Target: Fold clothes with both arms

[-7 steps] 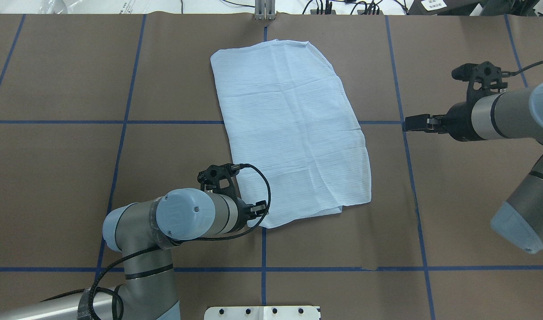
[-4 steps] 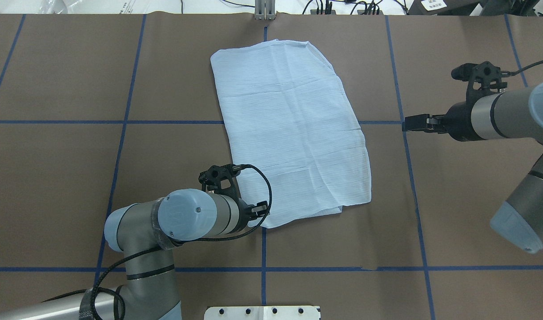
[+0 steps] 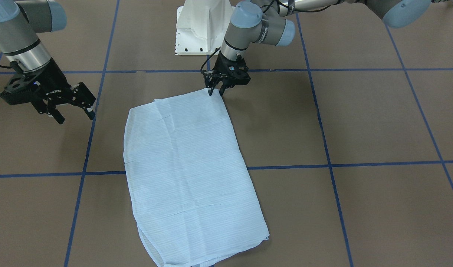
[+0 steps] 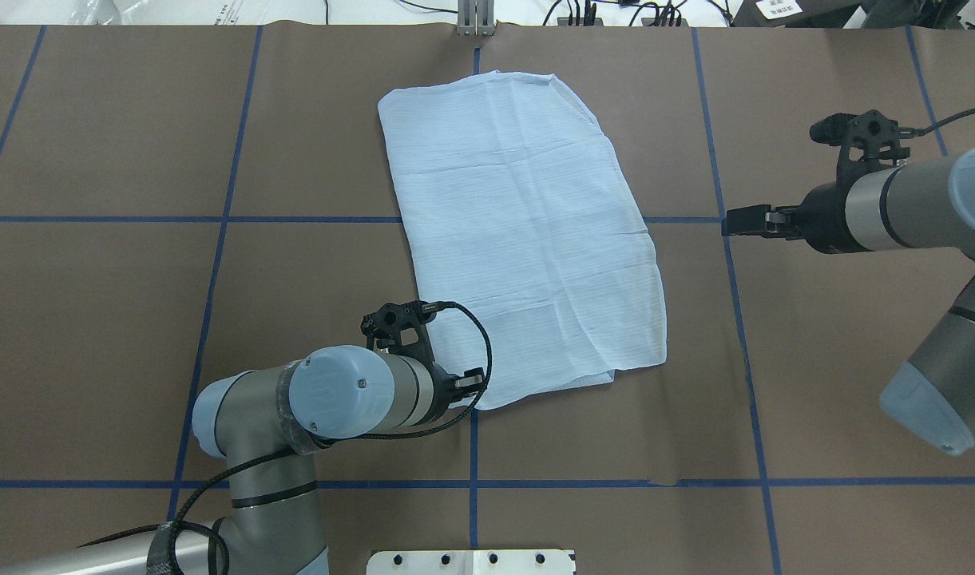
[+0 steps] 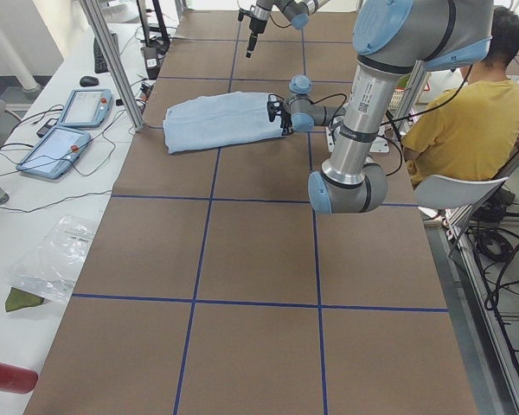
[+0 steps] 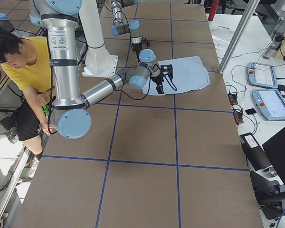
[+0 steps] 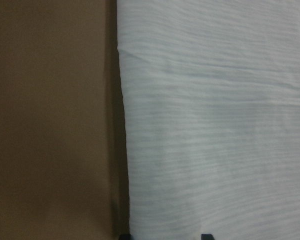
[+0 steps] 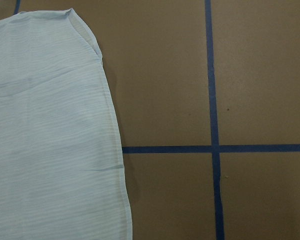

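Note:
The light-blue striped clothes point(image 4: 527, 231) lie folded into a flat rectangle in the middle of the brown table point(image 4: 120, 319), also seen from the front point(image 3: 189, 167). My left gripper point(image 4: 473, 383) sits low at the fold's near-left corner point(image 3: 216, 92). It is open, its fingertips point(image 7: 206, 236) straddling the cloth edge point(image 7: 215, 125). My right gripper point(image 4: 727, 222) hovers open to the right of the cloth, apart from it point(image 3: 75, 115), holding nothing. The right wrist view shows the cloth's curved edge point(image 8: 50, 140) on bare table.
Blue tape lines point(image 4: 216, 220) grid the table. The white pedestal base point(image 3: 200, 29) stands at the robot's side. A person in a yellow top point(image 5: 467, 112) sits beside the robot. Control tablets point(image 5: 78, 108) and cables lie on the bench beyond the far edge.
My left arm has shifted slightly right and toward the robot at the cloth's corner. The cloth and the right arm have stayed still.

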Controlling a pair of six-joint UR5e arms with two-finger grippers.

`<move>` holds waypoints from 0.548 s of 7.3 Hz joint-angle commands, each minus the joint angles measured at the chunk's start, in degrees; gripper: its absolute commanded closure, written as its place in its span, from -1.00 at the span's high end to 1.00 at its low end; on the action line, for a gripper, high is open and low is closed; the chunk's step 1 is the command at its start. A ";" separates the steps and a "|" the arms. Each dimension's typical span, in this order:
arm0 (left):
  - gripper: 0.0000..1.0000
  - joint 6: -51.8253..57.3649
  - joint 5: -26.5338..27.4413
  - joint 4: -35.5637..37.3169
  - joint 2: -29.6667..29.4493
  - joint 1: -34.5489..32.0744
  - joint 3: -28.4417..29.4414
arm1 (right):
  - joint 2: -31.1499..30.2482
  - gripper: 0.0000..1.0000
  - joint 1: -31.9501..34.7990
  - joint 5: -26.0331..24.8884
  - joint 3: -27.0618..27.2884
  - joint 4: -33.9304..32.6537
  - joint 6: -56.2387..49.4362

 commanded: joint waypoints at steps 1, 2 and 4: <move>-0.10 0.07 0.04 -0.10 -0.03 0.13 0.15 | 0.03 1.00 0.00 0.00 -0.03 0.00 0.00; -0.10 0.16 0.13 -0.01 -0.03 0.22 0.15 | 0.03 1.00 -0.09 0.00 -0.03 0.00 0.00; -0.10 0.33 0.04 -0.01 0.14 0.13 0.15 | 0.03 1.00 0.00 0.00 -0.20 0.00 0.00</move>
